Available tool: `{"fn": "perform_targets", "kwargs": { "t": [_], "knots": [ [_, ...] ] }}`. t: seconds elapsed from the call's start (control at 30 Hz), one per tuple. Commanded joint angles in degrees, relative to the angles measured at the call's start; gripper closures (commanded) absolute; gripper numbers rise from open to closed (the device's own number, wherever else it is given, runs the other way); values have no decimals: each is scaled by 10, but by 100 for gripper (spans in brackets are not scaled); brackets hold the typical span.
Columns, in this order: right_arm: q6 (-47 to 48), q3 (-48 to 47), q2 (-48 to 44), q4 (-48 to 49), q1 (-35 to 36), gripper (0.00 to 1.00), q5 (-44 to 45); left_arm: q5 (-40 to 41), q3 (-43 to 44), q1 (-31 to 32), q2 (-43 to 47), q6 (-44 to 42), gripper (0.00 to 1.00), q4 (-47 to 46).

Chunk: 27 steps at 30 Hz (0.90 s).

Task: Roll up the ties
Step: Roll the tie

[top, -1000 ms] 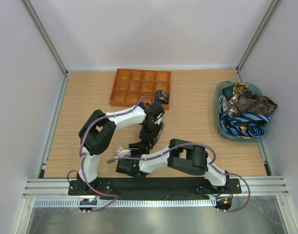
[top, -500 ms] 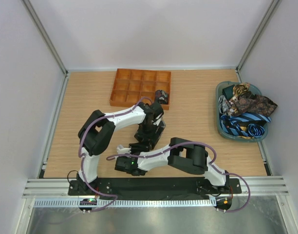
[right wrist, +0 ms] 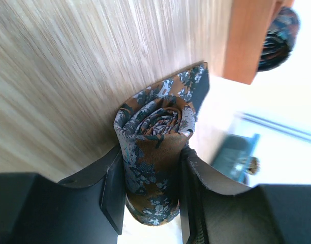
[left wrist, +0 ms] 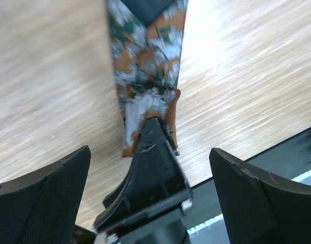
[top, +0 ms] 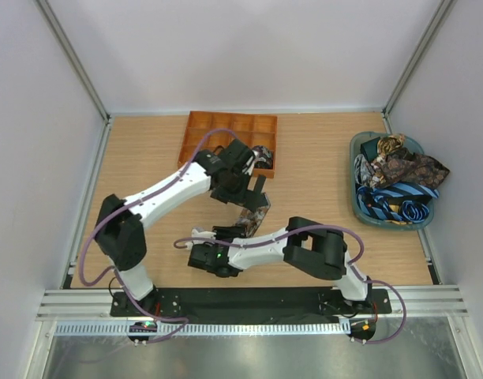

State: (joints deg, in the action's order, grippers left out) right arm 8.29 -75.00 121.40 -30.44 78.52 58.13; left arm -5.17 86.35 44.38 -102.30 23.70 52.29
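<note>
A brown paisley tie (right wrist: pixel 154 147) is wound into a tight coil, and my right gripper (right wrist: pixel 151 175) is shut on it, one finger on each side. Its loose tail (left wrist: pixel 145 76) lies flat on the wooden table and runs away from the coil. My left gripper (left wrist: pixel 149 157) hangs open above that tail, touching nothing. From above, the left gripper (top: pixel 249 189) is just beyond the tail (top: pixel 256 212) and the right gripper (top: pixel 230 231) is at its near end. A second rolled tie (top: pixel 263 154) sits in the orange tray's near right corner.
The orange gridded tray (top: pixel 218 134) stands at the back middle of the table. A teal basket (top: pixel 358 201) at the right holds a heap of unrolled paisley and blue striped ties (top: pixel 399 181). The right arm's elbow (top: pixel 312 251) lies low across the near middle.
My left gripper has opened wide, let go of the tie and drawn back toward the tray, the left arm stretching out. The right gripper has closed on the coil.
</note>
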Motion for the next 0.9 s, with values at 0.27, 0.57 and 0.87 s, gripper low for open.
{"fn": "perform_targets", "kwargs": {
  "t": [0.27,0.57,0.87],
  "knots": [
    [-81,79,-143,81,-59,88,-321,87,-151,-95,271,80,0,-136],
    [-115,151,-209,150,-156,88,-543,154,-285,-126,394,116,0,-171],
    [-151,178,-200,191,-282,87,-795,188,-382,-134,463,185,0,-208]
  ]
}}
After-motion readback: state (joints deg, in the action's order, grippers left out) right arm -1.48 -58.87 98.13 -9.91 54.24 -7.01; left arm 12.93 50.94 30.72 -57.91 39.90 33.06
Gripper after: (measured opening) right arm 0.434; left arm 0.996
